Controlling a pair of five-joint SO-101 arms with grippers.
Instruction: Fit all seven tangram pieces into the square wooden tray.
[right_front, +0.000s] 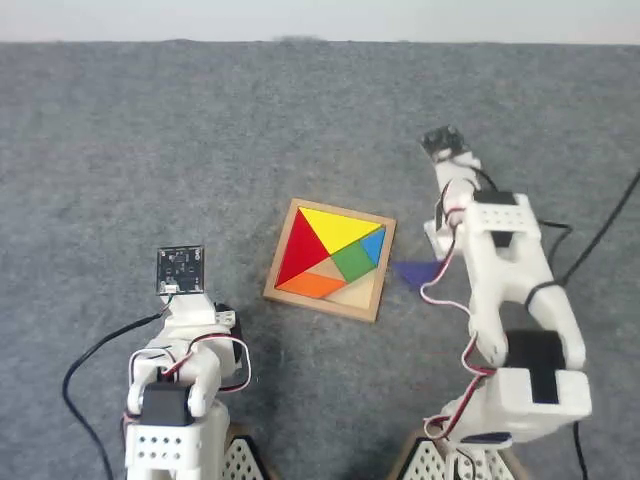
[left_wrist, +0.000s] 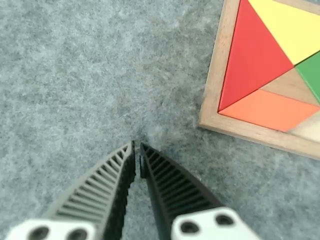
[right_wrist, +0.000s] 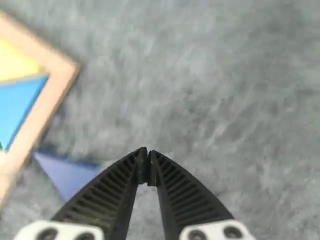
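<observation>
We see the indigo triangle (right_front: 418, 272) only in part; the right arm (right_front: 505, 260) covers its far end. It lies just outside the wooden tray (right_front: 279, 248), at the tray's 3 o'clock. Five coloured pieces (right_front: 335, 228) sit inside the tray, with bare wood toward 5 o'clock. The left gripper (left_wrist: 136, 148), at the tray's 8 o'clock, is closed and empty. The right gripper (right_wrist: 146, 154), fingers pressed together on nothing, hangs over the carpet (right_front: 150, 130) beside the triangle.

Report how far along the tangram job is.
Done: red, yellow, orange, green and blue pieces sit in the tray. In hand: nothing; left end effector and right end effector are shut and empty. Left: the indigo triangle lies on the mat beside the tray, and bare wood gaps show.
</observation>
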